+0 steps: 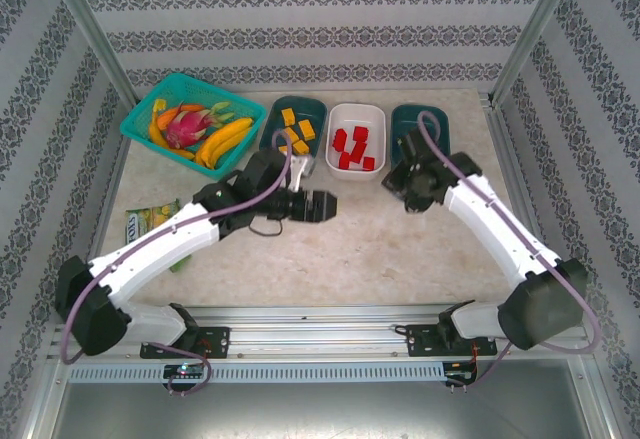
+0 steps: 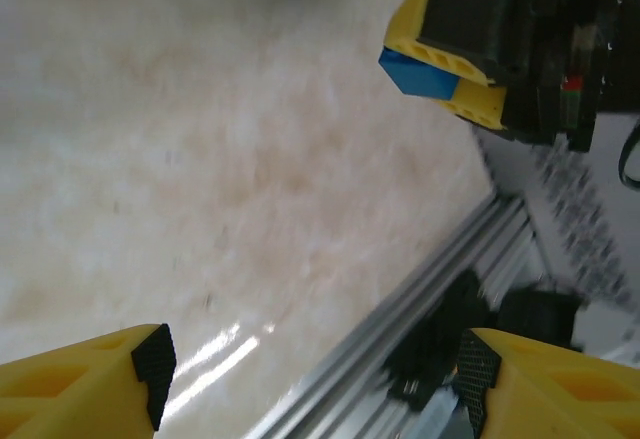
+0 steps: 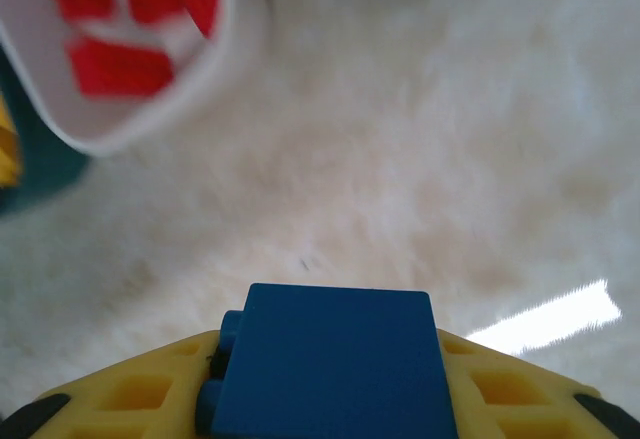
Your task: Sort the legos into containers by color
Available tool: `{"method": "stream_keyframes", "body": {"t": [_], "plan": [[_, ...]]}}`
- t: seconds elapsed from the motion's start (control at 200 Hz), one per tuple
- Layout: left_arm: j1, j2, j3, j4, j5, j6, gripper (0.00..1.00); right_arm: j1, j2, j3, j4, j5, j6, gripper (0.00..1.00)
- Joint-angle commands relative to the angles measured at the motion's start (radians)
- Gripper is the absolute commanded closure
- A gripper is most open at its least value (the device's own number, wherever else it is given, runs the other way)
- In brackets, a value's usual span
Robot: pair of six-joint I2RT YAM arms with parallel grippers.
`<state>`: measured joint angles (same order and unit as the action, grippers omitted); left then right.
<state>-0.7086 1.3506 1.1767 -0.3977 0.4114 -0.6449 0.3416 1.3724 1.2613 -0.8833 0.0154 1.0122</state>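
Left fingers (image 2: 85, 389), yellow latticed plastic with black ribbed pads (image 2: 152, 364), stand spread, empty, over the mottled desk (image 1: 380, 249). Orange bricks (image 1: 303, 127) lie in the rounded dark teal tub (image 1: 312, 107), red bricks (image 1: 360, 136) in the white tub (image 1: 356, 115). Right fingers (image 3: 130, 399) clench a smooth square blue brick (image 3: 335, 359) above the desk.

High rear overview; two wrist views close over table (image 1: 380, 249)
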Motion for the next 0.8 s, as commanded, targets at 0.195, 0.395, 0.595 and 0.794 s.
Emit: {"method": "stream_keyframes", "body": {"t": [0.195,0.395,0.595,0.794], "plan": [[0.136,0.283,0.309,0.128,0.013,-0.057,0.23,-0.164,0.386,0.4,0.012,0.134,-0.318,0.66],[0.168,0.469,0.512,0.126,0.031,-0.049,0.23,-0.247,0.605,0.564,0.108,0.102,-0.327,0.66],[0.179,0.607,0.632,0.166,0.059,-0.076,0.23,-0.295,0.861,0.825,0.056,0.093,-0.391,0.64],[0.188,0.706,0.729,0.201,0.085,-0.117,0.23,-0.34,1.064,1.061,-0.043,0.05,-0.407,0.6]]}}
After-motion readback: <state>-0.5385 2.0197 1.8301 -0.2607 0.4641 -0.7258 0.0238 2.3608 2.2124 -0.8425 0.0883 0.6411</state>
